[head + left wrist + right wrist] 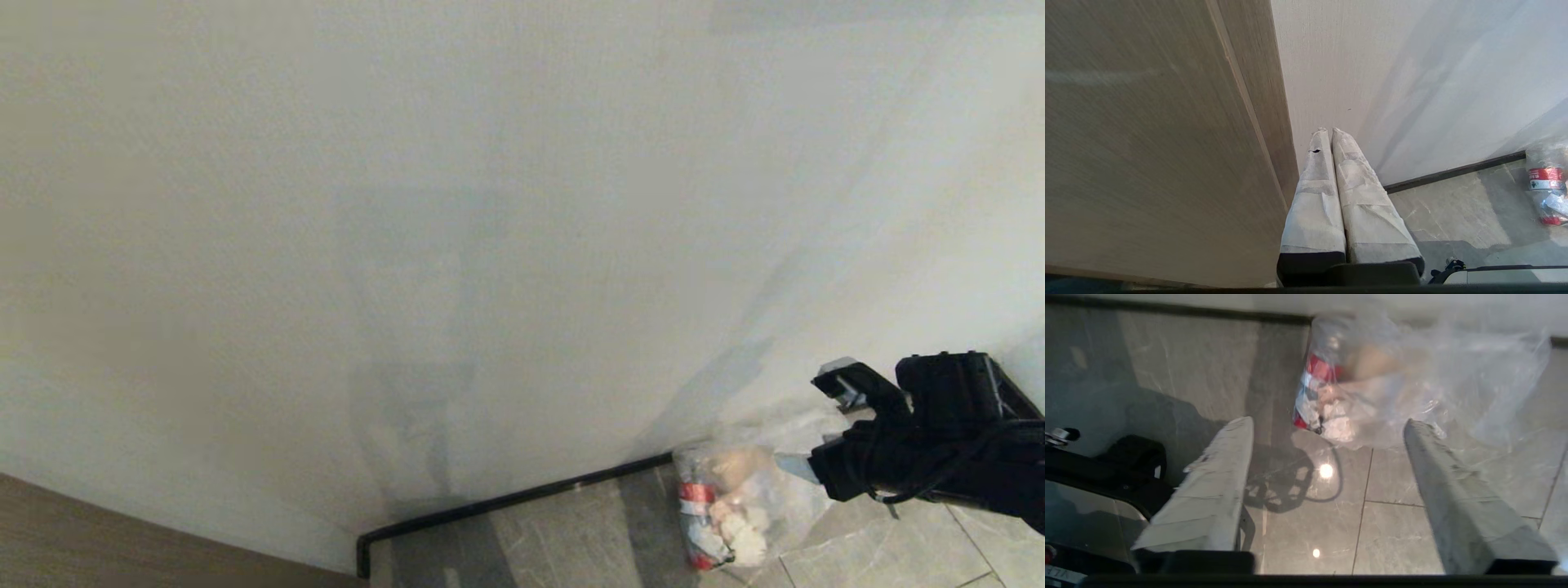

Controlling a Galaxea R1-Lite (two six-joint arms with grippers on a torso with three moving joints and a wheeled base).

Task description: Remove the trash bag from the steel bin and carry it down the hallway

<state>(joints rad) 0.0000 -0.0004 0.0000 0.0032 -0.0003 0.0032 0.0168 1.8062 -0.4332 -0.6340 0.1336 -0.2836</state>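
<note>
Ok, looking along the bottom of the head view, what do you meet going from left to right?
Wood panel → dark baseboard → grey floor tiles → trash bag on the floor → right gripper, open.

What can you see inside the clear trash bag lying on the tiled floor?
Through the trash bag show a red-and-white labelled item, tan scraps and crumpled white scraps. Anything beneath that pile is covered, and the label cannot be read.
</note>
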